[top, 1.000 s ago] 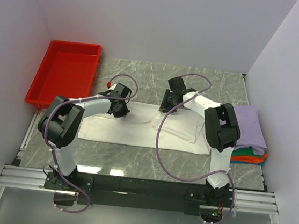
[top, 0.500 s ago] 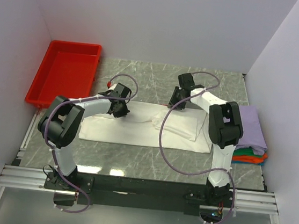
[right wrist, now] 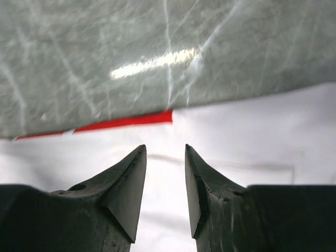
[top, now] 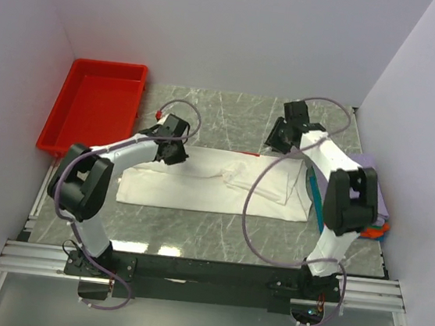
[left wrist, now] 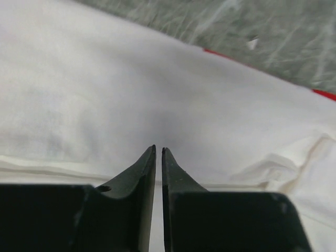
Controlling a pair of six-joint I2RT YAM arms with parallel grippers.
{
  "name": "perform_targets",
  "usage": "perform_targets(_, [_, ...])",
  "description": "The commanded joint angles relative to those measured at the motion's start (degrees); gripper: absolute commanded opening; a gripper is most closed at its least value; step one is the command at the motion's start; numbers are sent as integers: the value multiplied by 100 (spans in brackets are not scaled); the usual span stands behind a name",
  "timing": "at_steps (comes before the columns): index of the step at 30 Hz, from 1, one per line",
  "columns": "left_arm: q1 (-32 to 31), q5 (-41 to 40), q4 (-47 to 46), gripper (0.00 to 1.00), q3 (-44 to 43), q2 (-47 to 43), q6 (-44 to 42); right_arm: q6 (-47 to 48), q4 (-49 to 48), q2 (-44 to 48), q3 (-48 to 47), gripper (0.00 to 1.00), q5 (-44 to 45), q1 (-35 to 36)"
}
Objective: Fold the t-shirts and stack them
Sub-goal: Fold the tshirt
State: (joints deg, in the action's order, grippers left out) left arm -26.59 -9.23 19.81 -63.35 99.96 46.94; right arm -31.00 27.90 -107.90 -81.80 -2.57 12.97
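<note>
The white t-shirt (top: 199, 186) lies as a long folded strip across the table, with a crumpled patch right of its middle. A thin red line of its print (top: 248, 154) shows along the far edge. My left gripper (top: 174, 153) sits low over the shirt's far left part; in the left wrist view its jaws (left wrist: 158, 149) stand a narrow slit apart over the cloth (left wrist: 131, 94), nothing between them. My right gripper (top: 276, 142) hovers open over the far right edge, above white cloth (right wrist: 252, 131) and the red line (right wrist: 126, 122). Folded lavender (top: 381, 199) and orange (top: 384, 227) shirts show behind the right arm.
A red plastic tray (top: 109, 65) stands at the far left of the table. A teal edge (top: 316, 196) shows just left of the right forearm. The right arm's upright link covers most of the folded stack. Purple cables loop over the shirt.
My right gripper has moved right and back along the shirt's far edge and opened wider. The left jaws have parted slightly. The shirt's right end now lies flatter.
</note>
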Motion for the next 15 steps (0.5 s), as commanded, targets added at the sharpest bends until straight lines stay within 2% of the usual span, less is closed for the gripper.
perform_targets(1, [13, -78, 145, 16, -380, -521, -150, -186, -232, 1127, 663, 43, 38, 135])
perform_targets(5, [-13, -350, 470, 15, -204, -907, 148, -511, -785, 1911, 2006, 43, -86, 284])
perform_targets(7, [-22, -535, 655, 9, 68, -1127, 280, -643, -926, 2184, 2455, 43, -147, 302])
perform_targets(11, [-83, -623, 585, 6, 770, -1522, 412, -714, -927, 2396, 2844, 44, -25, 285])
perform_targets(15, [-224, -720, 366, 6, 1535, -1699, 448, -688, -892, 2204, 2985, 44, -33, 101])
